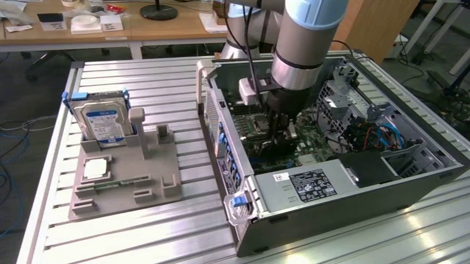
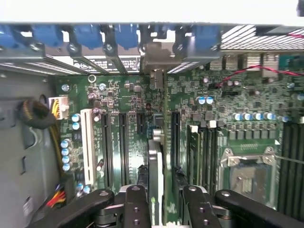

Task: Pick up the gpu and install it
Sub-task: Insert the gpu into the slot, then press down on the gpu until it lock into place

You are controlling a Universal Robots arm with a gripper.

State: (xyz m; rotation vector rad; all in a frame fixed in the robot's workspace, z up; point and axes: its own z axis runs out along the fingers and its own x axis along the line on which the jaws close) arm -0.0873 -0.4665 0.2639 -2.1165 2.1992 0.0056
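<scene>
Exterior view has the arm reaching straight down into the open computer case that lies on its side on the ribbed metal desk, with the pincer low over the motherboard. Off to the exterior view's left sits a grey holder with the hard drive standing upright in it and a small green memory stick lying flat near its front edge, both well apart from the case.

The wrist view is where it gets clear: the pincer is open around the gpu, which shows edge-on as a thin card with a grey metal edge, standing upright between the two black fingers. The card runs among the long black expansion slots on the green board, pointing toward the blue-clipped bracket bays at the case's back wall. I honestly can't tell whether its bottom edge is seated in a slot or just resting on one.
</scene>
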